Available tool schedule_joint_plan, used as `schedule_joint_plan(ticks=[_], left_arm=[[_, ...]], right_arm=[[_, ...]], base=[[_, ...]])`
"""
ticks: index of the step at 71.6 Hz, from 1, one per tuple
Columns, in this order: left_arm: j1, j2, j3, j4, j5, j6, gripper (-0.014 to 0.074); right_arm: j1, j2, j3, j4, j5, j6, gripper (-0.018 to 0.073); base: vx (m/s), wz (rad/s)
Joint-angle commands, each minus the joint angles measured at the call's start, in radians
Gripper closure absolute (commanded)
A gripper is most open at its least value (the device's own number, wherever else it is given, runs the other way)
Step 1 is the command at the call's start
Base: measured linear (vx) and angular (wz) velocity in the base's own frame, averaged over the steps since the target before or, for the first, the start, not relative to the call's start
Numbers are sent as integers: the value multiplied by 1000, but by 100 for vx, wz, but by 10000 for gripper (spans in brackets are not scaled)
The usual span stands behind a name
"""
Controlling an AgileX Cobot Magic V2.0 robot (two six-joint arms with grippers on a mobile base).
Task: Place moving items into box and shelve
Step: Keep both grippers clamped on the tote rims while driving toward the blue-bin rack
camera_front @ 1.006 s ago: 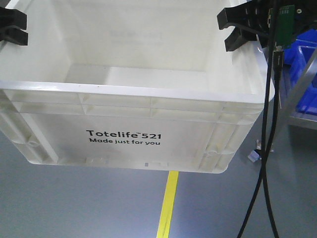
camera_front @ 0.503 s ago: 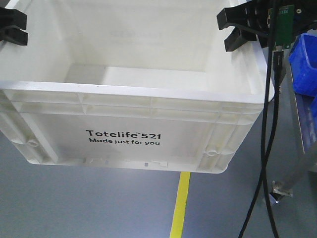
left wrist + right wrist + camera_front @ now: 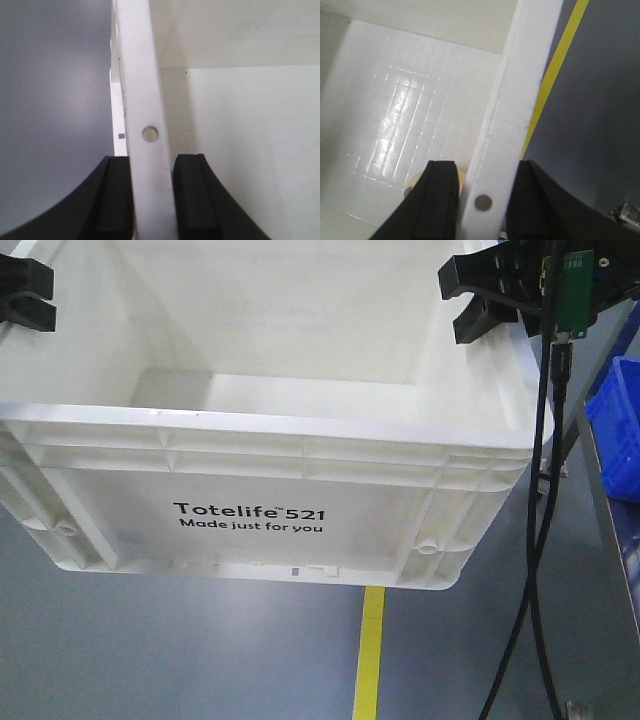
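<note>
The box [image 3: 250, 455] is held at opposite side rims, left gripper [image 3: 150, 197] and right gripper [image 3: 481, 200] each clamped across a white wall.

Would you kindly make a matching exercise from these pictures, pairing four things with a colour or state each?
Things:
1. box
2. floor stripe
3. bin
4. right claw

Colour or state:
A. blue
B. clamped on a rim
C. yellow
D. white

Pairs: 1-D, 2-C, 3-A, 4-B.
</note>
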Motion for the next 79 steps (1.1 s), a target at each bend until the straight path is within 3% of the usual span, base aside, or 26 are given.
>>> schedule_joint_plan(ticks=[1,79], left_arm=[[-6,-44,-45,-60,-130,3,613],[-6,-44,-45,-60,-130,3,613]], right_arm=[[4,-55,-48,74,-108,-42,571],[4,-55,-48,74,-109,-42,571]], base=[[52,-13],[54,-10]])
